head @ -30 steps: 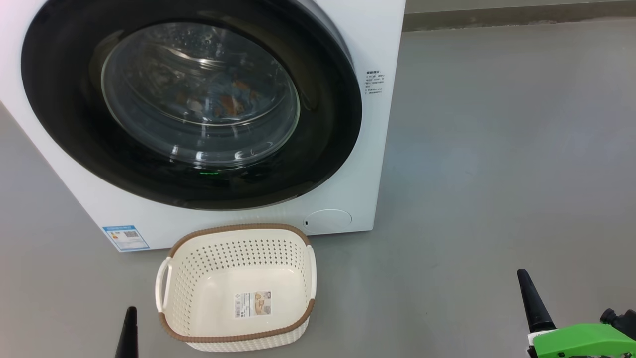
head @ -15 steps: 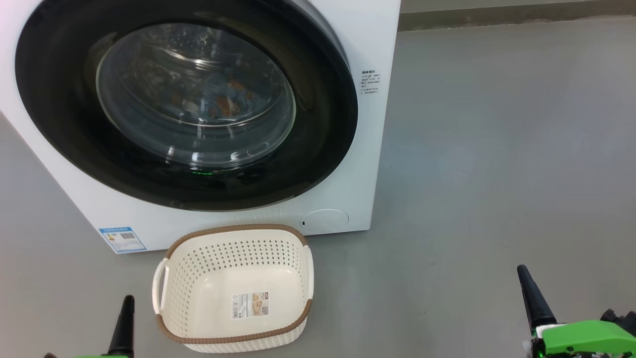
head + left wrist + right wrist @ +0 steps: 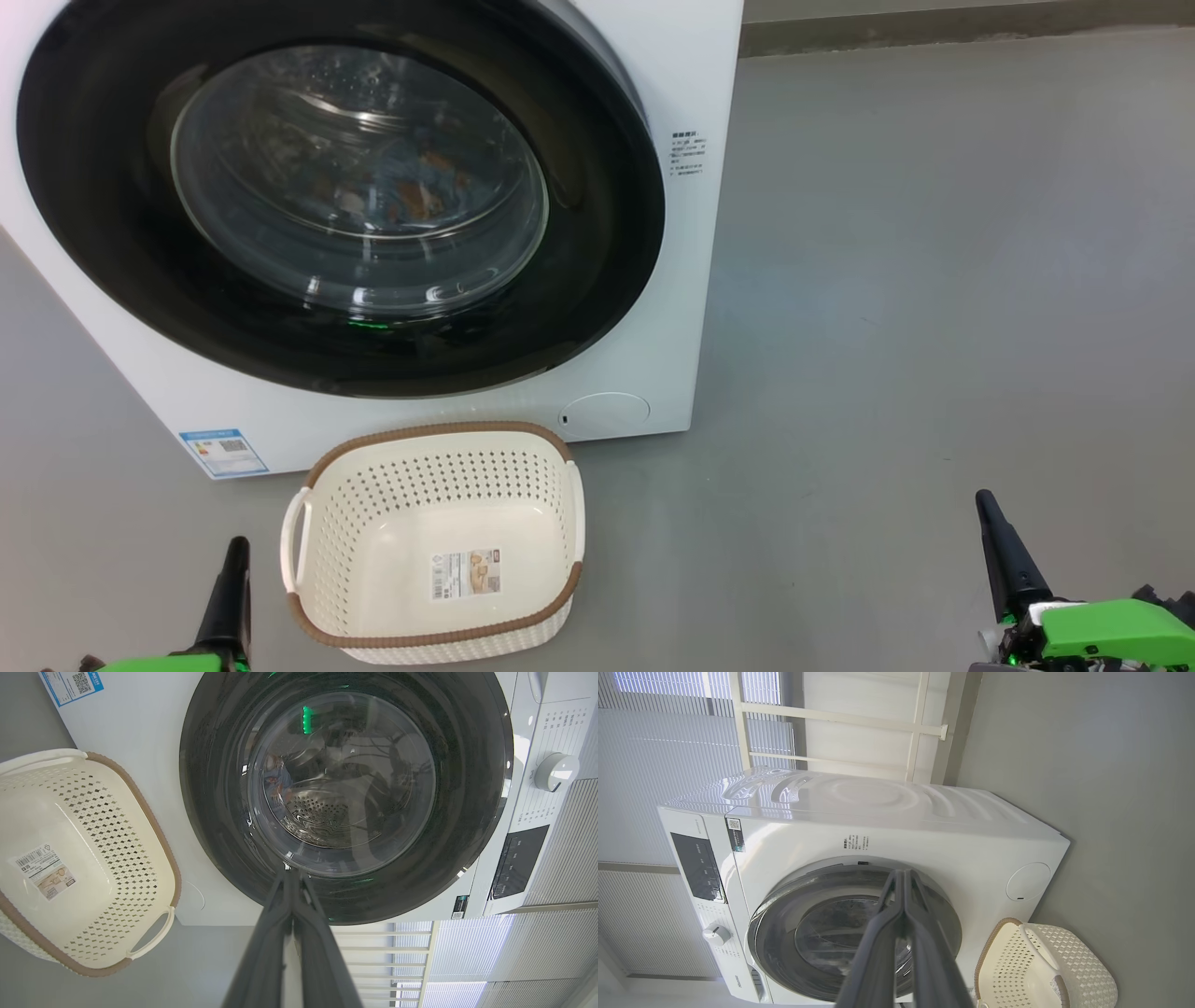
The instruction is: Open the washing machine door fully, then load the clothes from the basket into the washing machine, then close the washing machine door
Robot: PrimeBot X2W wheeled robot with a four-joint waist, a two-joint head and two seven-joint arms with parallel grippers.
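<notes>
The white washing machine (image 3: 691, 233) stands ahead with its glossy black washing machine door (image 3: 597, 233) shut flat against the front. Behind the door's glass, the blue clothes (image 3: 411, 191) with orange-brown prints lie inside the drum. On the floor just in front sits the cream basket (image 3: 439, 431), holding only its label sticker. My left gripper (image 3: 235, 551) is shut, low at the basket's left side. My right gripper (image 3: 984, 504) is shut, far to the right over bare floor. The left wrist view has the left gripper (image 3: 292, 872) pointing at the door's lower edge.
Grey floor (image 3: 934, 280) spreads wide to the right of the machine. A control panel with a white knob (image 3: 556, 771) runs along the machine's top front. A round white service flap (image 3: 605, 415) sits at the lower right corner. A pale slatted wall (image 3: 668, 742) stands behind.
The head camera has drifted, sliding the whole picture slightly left. My left gripper has come up further into the bottom of the head view. Door and basket stay put; my right gripper has turned and edged up slightly.
</notes>
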